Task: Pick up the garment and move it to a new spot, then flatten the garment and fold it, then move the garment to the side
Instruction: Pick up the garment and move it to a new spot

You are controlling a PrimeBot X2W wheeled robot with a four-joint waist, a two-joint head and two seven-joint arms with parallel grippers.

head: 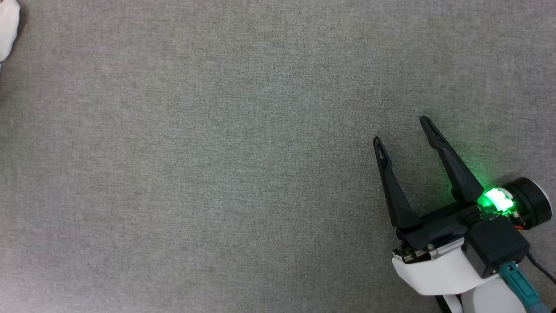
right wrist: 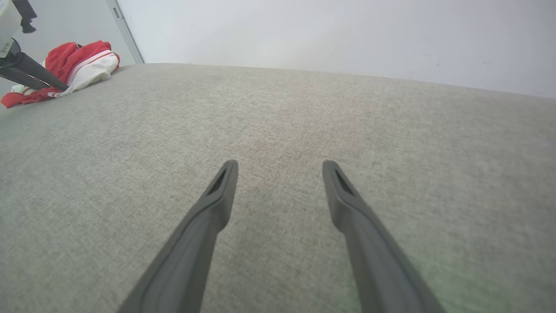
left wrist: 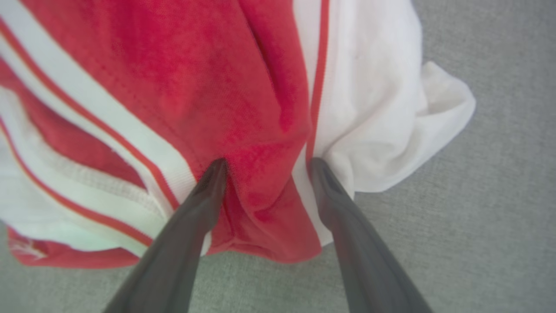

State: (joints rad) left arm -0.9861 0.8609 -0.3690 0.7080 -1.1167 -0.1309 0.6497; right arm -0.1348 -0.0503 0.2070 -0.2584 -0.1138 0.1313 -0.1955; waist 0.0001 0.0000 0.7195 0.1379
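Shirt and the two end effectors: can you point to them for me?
Shirt [left wrist: 182, 78]: left wrist view, on its red cloth.
Left end effector [left wrist: 268, 163]: left wrist view, midway between its fingertips.
Right end effector [head: 401, 129]: head view, midway between its fingertips.

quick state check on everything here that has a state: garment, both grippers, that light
garment: crumpled in a heap on the grey surface, not flattened or folded
left gripper: open, fingertips at the garment, a red fold between them
right gripper: open, empty, over the grey surface
green light on the right wrist: lit
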